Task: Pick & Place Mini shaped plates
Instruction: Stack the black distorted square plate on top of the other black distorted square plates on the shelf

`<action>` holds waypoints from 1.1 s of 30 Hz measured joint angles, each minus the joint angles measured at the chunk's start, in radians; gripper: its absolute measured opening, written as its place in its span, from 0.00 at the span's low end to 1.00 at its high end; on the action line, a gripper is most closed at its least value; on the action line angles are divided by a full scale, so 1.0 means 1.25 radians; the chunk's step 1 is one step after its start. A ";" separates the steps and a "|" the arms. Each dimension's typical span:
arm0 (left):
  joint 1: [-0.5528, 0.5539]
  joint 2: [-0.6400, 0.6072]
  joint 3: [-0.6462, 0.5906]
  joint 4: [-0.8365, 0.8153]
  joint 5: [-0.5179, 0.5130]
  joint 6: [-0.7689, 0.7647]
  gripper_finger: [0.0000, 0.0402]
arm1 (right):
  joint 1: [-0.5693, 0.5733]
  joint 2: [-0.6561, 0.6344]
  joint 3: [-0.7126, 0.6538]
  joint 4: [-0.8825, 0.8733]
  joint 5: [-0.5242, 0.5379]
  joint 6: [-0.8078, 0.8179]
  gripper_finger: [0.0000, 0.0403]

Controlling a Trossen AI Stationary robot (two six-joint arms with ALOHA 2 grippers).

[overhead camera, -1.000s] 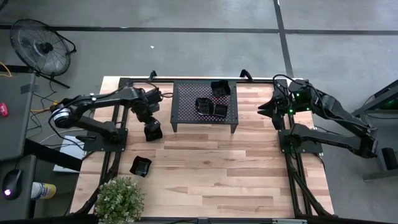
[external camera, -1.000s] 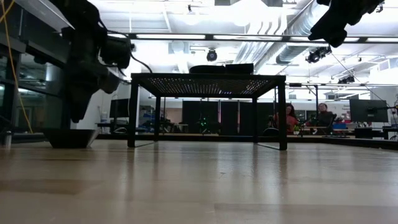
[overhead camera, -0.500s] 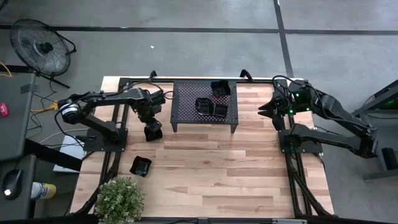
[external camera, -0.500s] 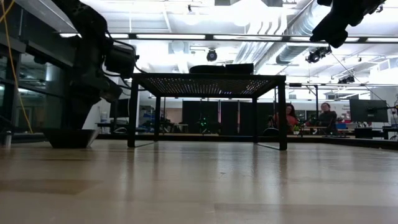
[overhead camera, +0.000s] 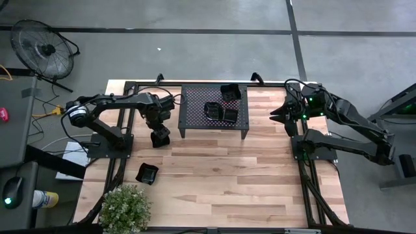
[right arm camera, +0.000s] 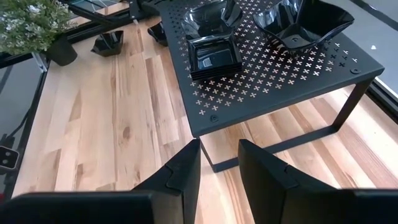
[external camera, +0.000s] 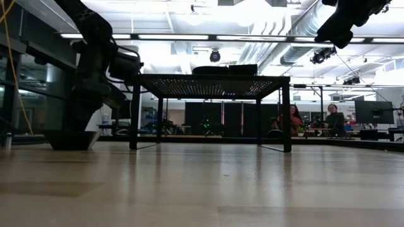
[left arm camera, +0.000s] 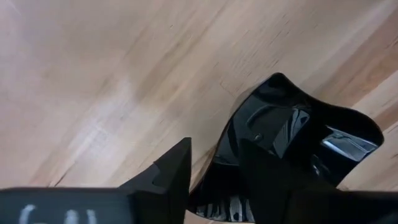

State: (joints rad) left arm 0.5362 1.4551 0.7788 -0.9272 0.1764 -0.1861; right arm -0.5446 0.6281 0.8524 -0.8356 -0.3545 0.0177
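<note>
My left gripper (overhead camera: 159, 132) is closing on a wavy-rimmed black mini plate (overhead camera: 161, 138) on the wood just left of the black perforated rack (overhead camera: 195, 97). The plate fills the lower right of the left wrist view (left arm camera: 298, 130). Three more mini plates sit on the rack top: one at the far side (overhead camera: 230, 91), and a wavy one (overhead camera: 212, 109) beside a square one (overhead camera: 229, 116). Another plate (overhead camera: 147, 173) rests flat on the table near the front left. My right gripper (overhead camera: 275, 112) waits open, high at the table's right side, empty (right arm camera: 219, 149). My left gripper has the plate's near rim (left arm camera: 225, 148) between its fingers, one finger (left arm camera: 267, 177) inside the dish and the other (left arm camera: 171, 171) outside it. The fingers point steeply down. The plate still rests on the wood.
The rack (external camera: 208, 79) stands on thin legs at the table's far middle. A potted plant (overhead camera: 123, 208) sits at the front left corner. Bare wood stretches across the table's middle and front. A fan (overhead camera: 42, 49) stands on the floor beyond the far left corner.
My left arm has lowered its gripper a little while its fingertips have stayed over the wavy plate. The plate lies about where it was.
</note>
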 joint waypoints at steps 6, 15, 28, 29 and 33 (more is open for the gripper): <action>0.000 0.000 0.000 -0.030 0.000 -0.010 0.12 | 0.000 0.000 0.000 0.000 0.002 0.000 0.26; 0.000 -0.011 0.008 -0.092 0.028 -0.029 0.01 | 0.000 0.000 0.000 0.000 0.002 0.002 0.26; 0.000 -0.078 0.274 -0.362 0.006 -0.158 0.00 | 0.000 -0.002 0.000 0.001 0.005 0.005 0.26; 0.000 -0.078 0.304 -0.375 0.002 -0.185 0.00 | 0.000 -0.002 0.000 0.001 0.005 0.005 0.26; 0.000 -0.078 0.423 -0.402 -0.011 -0.282 0.00 | 0.000 -0.001 0.000 0.001 0.012 0.008 0.26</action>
State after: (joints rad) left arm 0.5362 1.3579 1.3080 -1.4300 0.1627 -0.5382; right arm -0.5446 0.6265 0.8524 -0.8349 -0.3400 0.0271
